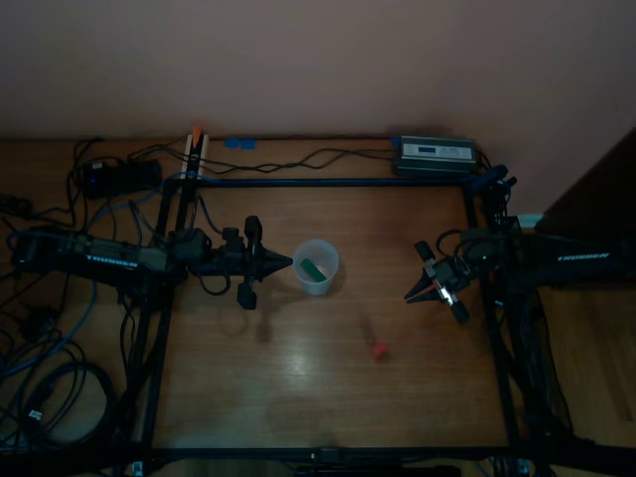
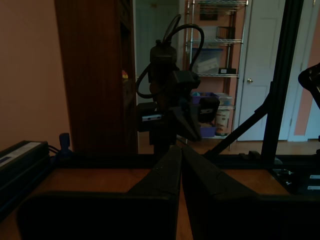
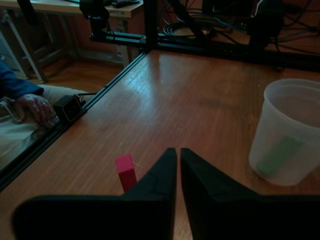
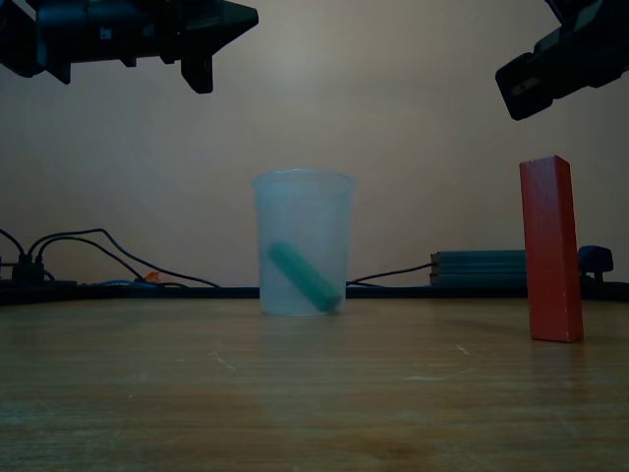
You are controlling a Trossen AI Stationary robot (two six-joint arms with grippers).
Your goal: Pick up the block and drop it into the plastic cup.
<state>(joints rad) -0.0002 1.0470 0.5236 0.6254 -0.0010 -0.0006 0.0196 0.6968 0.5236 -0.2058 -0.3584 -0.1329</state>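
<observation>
Both the left claw [image 1: 286, 262] and right claw [image 1: 409, 295] are pinched closed, empty, above the table [image 1: 298, 378].

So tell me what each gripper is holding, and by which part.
Nothing is held. Both the left gripper and the right gripper are shut on nothing. The red block stands free on the table; the green block lies inside the plastic cup.

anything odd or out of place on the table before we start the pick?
One thing: the plastic cup already holds a green block, leaning tilted against its wall. The red block stands upright on end on the bare table, apart from the cup. Nothing spilled or damaged.
</observation>
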